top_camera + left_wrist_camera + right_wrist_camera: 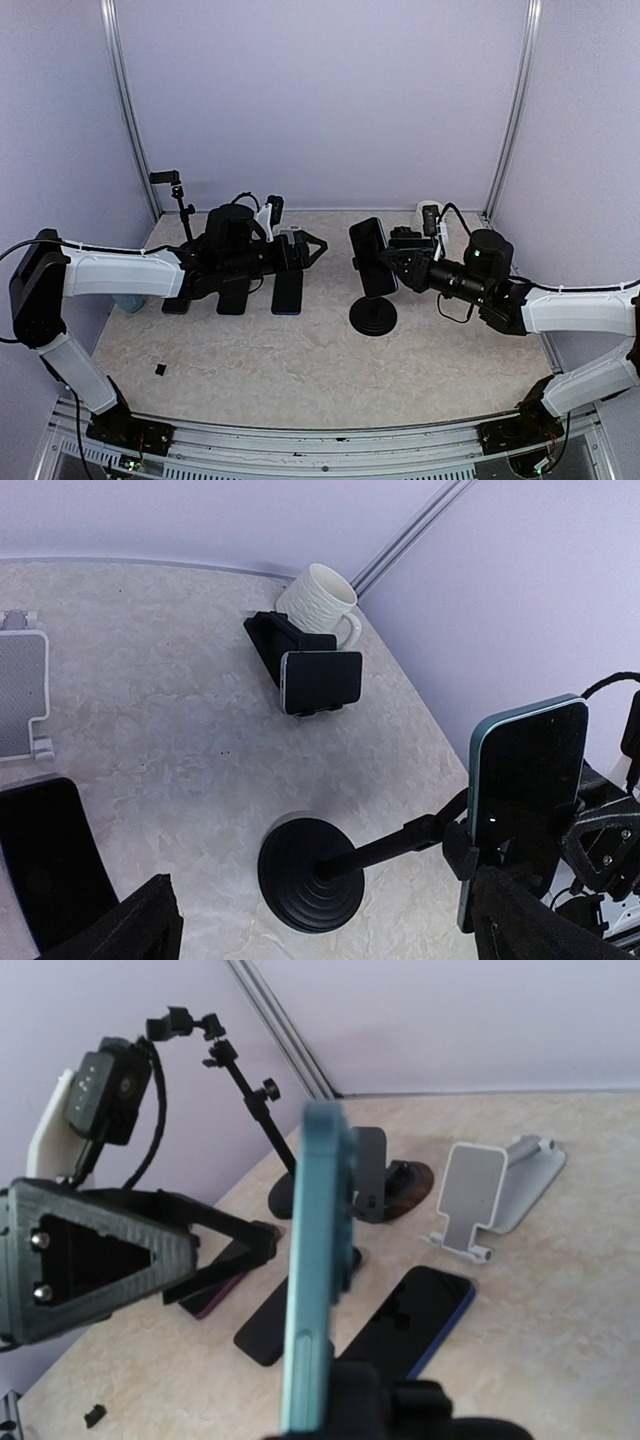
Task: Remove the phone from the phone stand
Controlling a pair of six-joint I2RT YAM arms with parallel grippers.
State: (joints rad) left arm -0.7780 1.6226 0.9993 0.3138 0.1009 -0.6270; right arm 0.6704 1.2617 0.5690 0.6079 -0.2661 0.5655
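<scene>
**Right arm has the phone pinched at the stand**

On the table (300,375), right of centre, the stand (373,316) sits on its round black base, with a stalk slanting up to a clamp. The phone (371,255) stands upright in that clamp, its teal edge turned toward the right wrist camera. As far as I can judge, it is not yet free.

The step in hand looks like the pull-out. The phone should slide out along the clamp's open direction, probably upward and a little away from the stalk, rather than being twisted sideways. A skewed pull would likely drag the stand along or tip it on its base. A slow, straight lift with a firm hold on the thin edges seems safest, since the glass faces may be slippery. If the base starts to rise, the free arm is near enough to press it down.

The right arm reaches in low from the right, its forearm nearly level. The right gripper (386,265) appears clenched on the phone across its thickness. The left arm stretches in from the left over the table's left half. The left gripper (312,247) hangs with its jaws spread wide and grasps nothing. It points toward the stand, near it but not touching.
</scene>
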